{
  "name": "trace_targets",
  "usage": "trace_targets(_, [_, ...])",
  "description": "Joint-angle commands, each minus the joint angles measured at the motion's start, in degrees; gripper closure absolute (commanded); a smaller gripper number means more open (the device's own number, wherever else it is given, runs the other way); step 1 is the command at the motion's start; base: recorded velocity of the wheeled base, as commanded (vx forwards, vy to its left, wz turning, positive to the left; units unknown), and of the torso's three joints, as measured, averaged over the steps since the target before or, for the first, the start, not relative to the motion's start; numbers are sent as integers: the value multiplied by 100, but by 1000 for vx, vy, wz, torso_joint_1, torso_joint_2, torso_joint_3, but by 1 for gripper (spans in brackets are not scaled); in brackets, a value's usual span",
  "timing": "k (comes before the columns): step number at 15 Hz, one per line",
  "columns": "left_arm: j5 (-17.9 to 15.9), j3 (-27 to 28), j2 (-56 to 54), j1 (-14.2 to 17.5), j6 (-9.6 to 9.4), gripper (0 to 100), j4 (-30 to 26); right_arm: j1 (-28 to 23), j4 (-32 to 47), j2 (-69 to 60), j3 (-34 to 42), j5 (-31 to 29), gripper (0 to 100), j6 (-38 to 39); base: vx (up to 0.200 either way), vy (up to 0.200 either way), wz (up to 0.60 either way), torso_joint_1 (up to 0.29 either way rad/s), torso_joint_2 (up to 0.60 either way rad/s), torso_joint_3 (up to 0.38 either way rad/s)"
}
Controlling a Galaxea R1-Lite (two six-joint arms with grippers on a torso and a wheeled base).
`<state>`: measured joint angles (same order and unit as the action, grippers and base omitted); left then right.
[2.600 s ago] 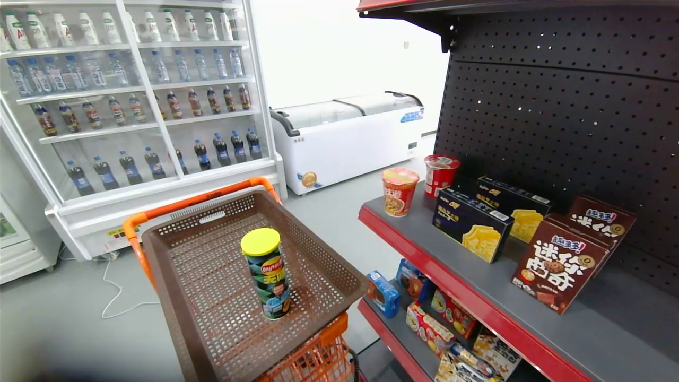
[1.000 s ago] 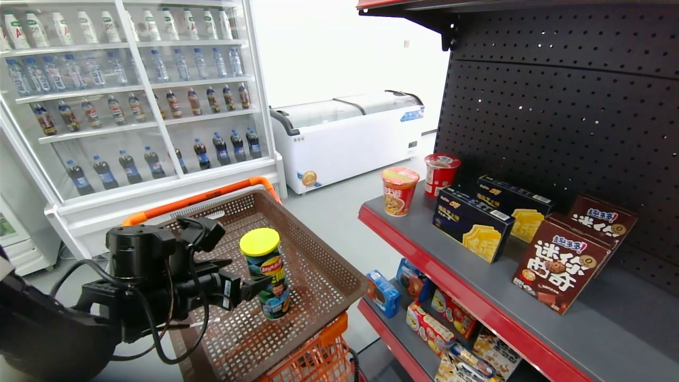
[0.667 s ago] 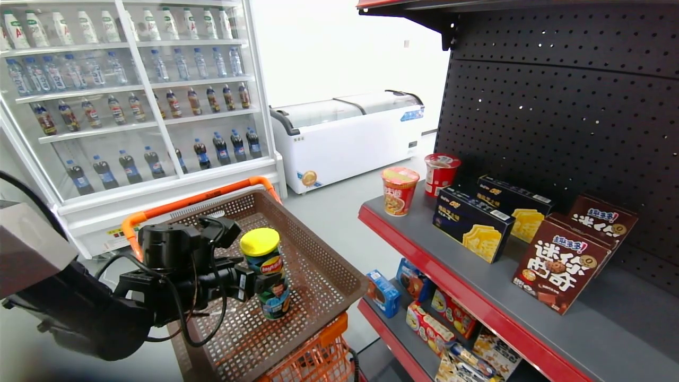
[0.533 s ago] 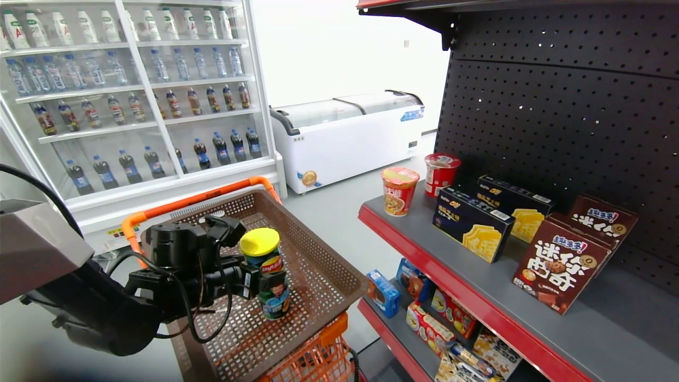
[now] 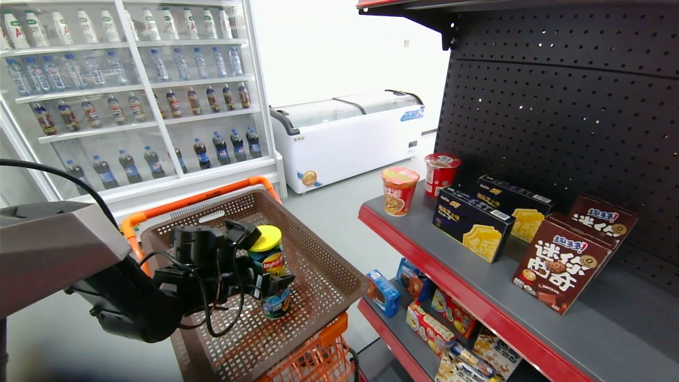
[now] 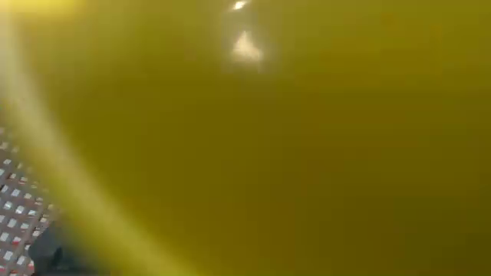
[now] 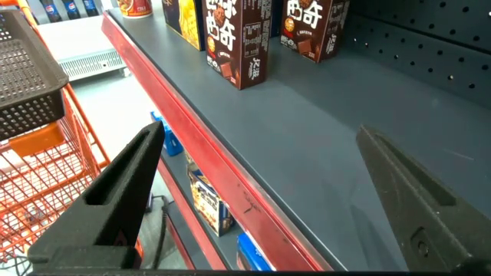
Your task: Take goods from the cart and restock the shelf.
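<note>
Far left, a glass-door cooler (image 5: pixel 132 95) w/ rows of bottles (image 5: pixel 127 167): white ones on top, clear next, dark cola-type below w/ blue labels on the lowest row. In front is the cart (image 5: pixel 313 361) w/ an orange handle (image 5: pixel 196 200) and a brown mesh basket (image 5: pixel 323 265). The can (image 5: pixel 271 260) stands upright near the basket's middle, long axis vertical, yellow lid (image 6: pixel 268 138) up, dark label w/ a red oval logo facing the head cam. The left gripper (image 5: pixel 273 278) is at the can's mid-height; can't tell if its jaws clamp the can or just bracket it. Left wrist view: a yellow blur, prob. the lid close up. Mid-back, a white chest freezer (image 5: pixel 350 138). Right, the shelf (image 5: pixel 610 329), grey deck w/ red lip, carries two cup noodles (image 5: pixel 399 191), two dark-blue boxes (image 5: pixel 472 225) w/ yellow snack pics and two brown boxes (image 5: pixel 557 268) w/ big pale characters. Small packs (image 5: pixel 424 318) sit on the lower tier. The right gripper (image 7: pixel 261 130) hangs over bare deck near the lip, jaws wide apart, nothing btwn them.
</note>
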<state>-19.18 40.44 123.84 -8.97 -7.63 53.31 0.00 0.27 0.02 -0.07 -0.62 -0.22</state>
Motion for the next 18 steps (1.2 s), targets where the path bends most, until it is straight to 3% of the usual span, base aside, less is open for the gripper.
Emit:
trace_targets(1, [-60,26,131,1,-19,0,4,0,0,-2,7,1,0,-4,0,0,0,0,0,0])
trace_targets(2, [-69,61,140,-26,-19,100,4,0,0,-2,-1,1,0,-4,0,0,0,0,0,0])
trace_targets(4, [10,-9,96,-70,-10,100,48,0,0,-2,7,1,0,-4,0,0,0,0,0,0])
trace_targets(7, [546,-9,-493,-78,78,100,22,0,0,-2,-1,1,0,-4,0,0,0,0,0,0])
trace_targets(10, [924,-185,-1468,-17,482,100,-49,0,0,-2,-1,1,0,-4,0,0,0,0,0,0])
trace_targets(12, [942,-308,-2180,10,684,100,-101,0,0,-2,-1,1,0,-4,0,0,0,0,0,0])
trace_targets(15, [960,-669,-4044,-8,640,100,-972,0,0,-2,-1,1,0,-4,0,0,0,0,0,0])
trace_targets(17, [1320,-967,-5072,10,420,100,-1209,-9,0,-2,-1,1,0,-4,0,0,0,0,0,0])
trace_targets(18, [1504,-1029,-5467,18,420,100,-1402,0,0,-2,-1,1,0,-4,0,0,0,0,0,0])
